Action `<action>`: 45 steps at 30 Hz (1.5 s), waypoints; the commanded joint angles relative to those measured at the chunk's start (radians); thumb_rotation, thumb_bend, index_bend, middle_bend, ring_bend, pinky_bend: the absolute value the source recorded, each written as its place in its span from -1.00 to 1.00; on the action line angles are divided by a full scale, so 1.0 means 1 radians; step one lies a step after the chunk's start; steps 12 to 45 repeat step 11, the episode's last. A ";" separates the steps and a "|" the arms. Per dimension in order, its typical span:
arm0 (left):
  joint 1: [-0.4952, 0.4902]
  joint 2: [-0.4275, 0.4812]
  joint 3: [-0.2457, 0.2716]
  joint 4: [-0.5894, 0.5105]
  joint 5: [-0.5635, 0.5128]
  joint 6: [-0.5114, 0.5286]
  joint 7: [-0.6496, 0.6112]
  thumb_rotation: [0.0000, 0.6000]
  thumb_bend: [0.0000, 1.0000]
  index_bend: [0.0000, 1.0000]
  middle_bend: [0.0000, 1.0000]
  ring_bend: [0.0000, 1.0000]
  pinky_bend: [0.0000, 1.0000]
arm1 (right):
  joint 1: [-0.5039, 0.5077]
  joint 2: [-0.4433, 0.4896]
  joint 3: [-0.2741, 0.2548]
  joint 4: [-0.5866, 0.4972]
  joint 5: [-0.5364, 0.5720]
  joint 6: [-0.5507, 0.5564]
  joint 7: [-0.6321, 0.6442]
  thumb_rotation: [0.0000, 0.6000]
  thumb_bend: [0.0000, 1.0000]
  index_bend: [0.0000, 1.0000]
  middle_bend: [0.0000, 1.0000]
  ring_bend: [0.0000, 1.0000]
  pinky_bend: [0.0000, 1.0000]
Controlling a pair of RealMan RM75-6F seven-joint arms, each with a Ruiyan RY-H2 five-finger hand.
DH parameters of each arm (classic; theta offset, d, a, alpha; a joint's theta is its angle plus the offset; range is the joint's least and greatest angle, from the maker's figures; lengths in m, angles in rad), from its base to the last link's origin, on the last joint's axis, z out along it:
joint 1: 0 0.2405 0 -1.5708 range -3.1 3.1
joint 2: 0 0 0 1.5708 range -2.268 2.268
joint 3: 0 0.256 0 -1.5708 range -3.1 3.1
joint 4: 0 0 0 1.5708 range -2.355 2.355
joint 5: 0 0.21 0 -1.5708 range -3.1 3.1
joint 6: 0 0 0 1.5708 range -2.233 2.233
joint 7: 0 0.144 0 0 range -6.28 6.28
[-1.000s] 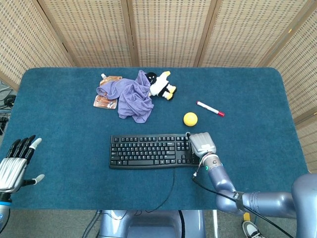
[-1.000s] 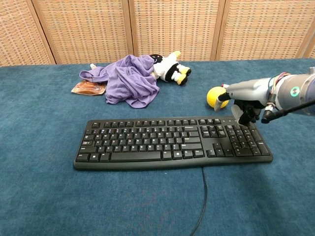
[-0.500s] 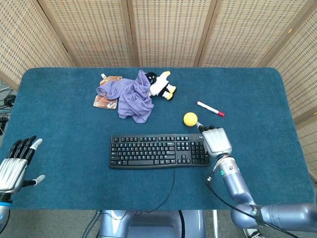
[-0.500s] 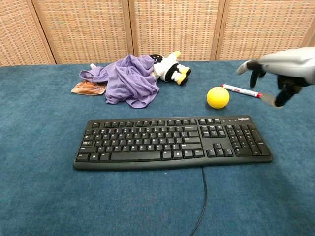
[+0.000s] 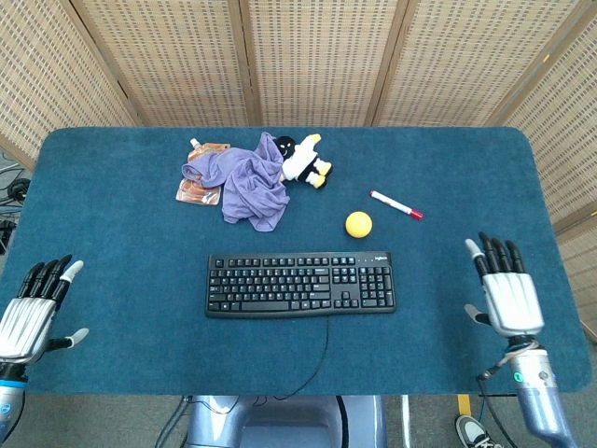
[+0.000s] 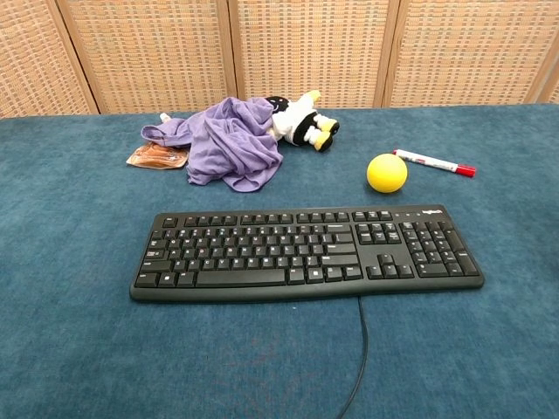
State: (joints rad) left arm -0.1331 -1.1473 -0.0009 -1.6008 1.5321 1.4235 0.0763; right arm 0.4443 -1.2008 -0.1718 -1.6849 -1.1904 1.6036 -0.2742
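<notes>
The right robot hand (image 5: 508,297) has come away from the right end of the keyboard (image 5: 300,284), where it rested a second ago, and now sits well off to the right near the front edge of the worktop (image 5: 121,233); it holds nothing, its fingers straight and spread, pointing toward the far side; it shows only in the head view, having left the chest view altogether; the left robot hand (image 5: 28,313) has barely shifted, lying at the front left corner with fingers apart and nothing in it, well apart from everything else.

The black keyboard lies flat at the middle of the blue worktop, its long side running left to right, its cable (image 6: 360,358) trailing off the near edge; it is the thing nearest the right robot hand, though the two are clearly apart; just beyond its right end sits a yellow ball (image 5: 358,224), and a little further right and back lies a red-capped marker (image 5: 395,204), slanted.

Toward the far left a crumpled purple cloth (image 5: 247,185) lies partly over an orange pouch (image 5: 201,189); a black, white and yellow plush toy (image 5: 302,161) rests against the cloth's right side.
</notes>
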 commanded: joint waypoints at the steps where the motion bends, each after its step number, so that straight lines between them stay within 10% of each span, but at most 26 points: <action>1: 0.001 -0.006 -0.001 0.007 0.006 0.006 -0.003 1.00 -0.93 -1.00 -1.00 -1.00 -1.00 | -0.141 -0.039 -0.037 0.180 -0.098 0.101 0.135 1.00 -1.00 -1.00 -1.00 -1.00 -1.00; 45: 0.000 -0.019 0.001 0.021 0.025 0.019 -0.004 1.00 -0.93 -1.00 -1.00 -1.00 -1.00 | -0.230 -0.051 0.021 0.280 -0.165 0.149 0.223 1.00 -1.00 -1.00 -1.00 -1.00 -1.00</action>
